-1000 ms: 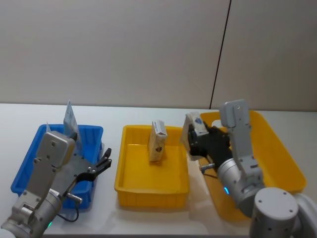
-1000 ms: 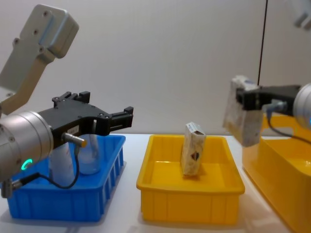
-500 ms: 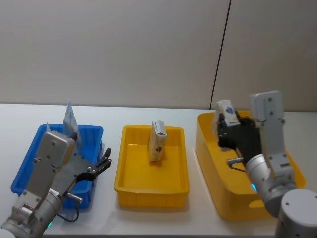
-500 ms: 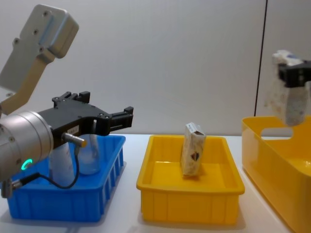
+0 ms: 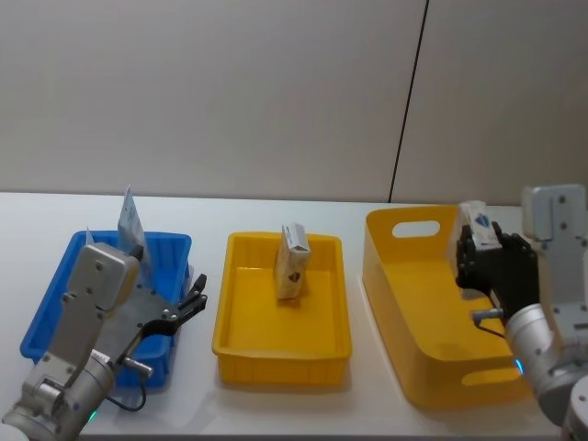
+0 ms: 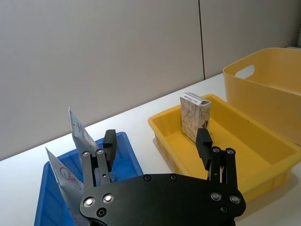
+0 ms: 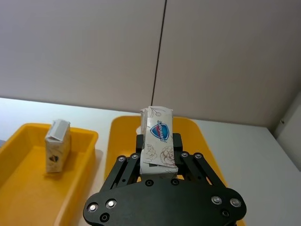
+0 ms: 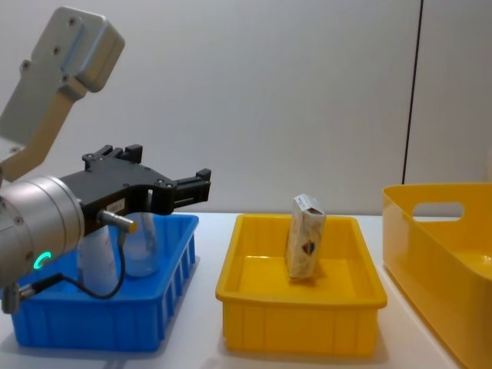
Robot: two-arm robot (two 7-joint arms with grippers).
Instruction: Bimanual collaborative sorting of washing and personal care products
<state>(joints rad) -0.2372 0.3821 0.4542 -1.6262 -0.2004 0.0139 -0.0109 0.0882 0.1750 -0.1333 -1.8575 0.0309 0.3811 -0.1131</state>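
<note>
A blue plastic bin [image 5: 50,303] stands at the left end of the white tabletop [image 5: 211,220], and two pale blue squeeze tubes stand upright in it: one with a red circle logo [image 6: 63,175] and a taller one [image 6: 79,133] just behind it. The left gripper [image 5: 199,288] hangs over the right side of this bin with its jaws spread wide and nothing between them. Both tubes sit back from the fingertips, under and behind the gripper's black body, and the chest view shows them well below the jaws. Past the open left jaws, to their right, lies a shallow yellow plastic tray [image 5: 276,366], with a small beige marbled carton with a dark emblem [image 5: 292,264] standing upright near its far end, well apart from the fingertips. Right of the tray stands a deep yellow plastic bin with handle slots [image 5: 404,303]. The right gripper [image 7: 158,139] is over the right part of this bin, its jaws clamped on both sides of a second small pale carton with a blue logo and line-drawn flowers [image 7: 159,127]. That carton stands upright and rises above the fingertips; how high it hangs over the bin's floor cannot be told.
</note>
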